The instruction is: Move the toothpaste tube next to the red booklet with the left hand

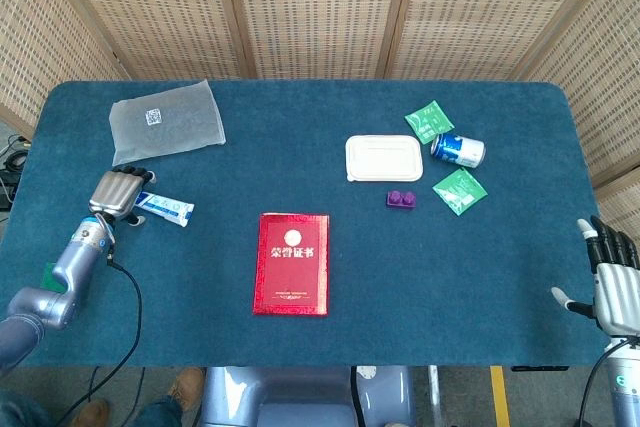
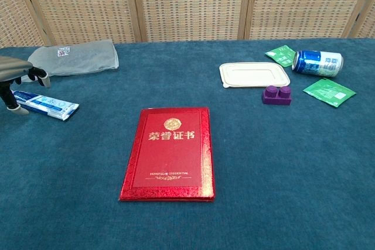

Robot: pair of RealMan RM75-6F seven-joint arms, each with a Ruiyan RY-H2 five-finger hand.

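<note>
The white and blue toothpaste tube (image 1: 167, 210) (image 2: 48, 105) lies flat near the table's left edge. The red booklet (image 1: 291, 263) (image 2: 169, 153) lies to the right of it, nearer the front. My left hand (image 1: 114, 192) (image 2: 16, 73) hangs over the tube's cap end with fingers partly curled; it hides the cap in the head view, and no grip on the tube shows. My right hand (image 1: 612, 285) is held open beyond the table's front right corner, holding nothing.
A clear plastic bag (image 1: 165, 122) lies behind the tube. At the right rear sit a white lidded box (image 1: 385, 157), a purple block (image 1: 402, 198), a blue can (image 1: 458, 150) and two green packets (image 1: 429, 121) (image 1: 460, 190). A green sponge (image 1: 47, 273) peeks out under my left forearm.
</note>
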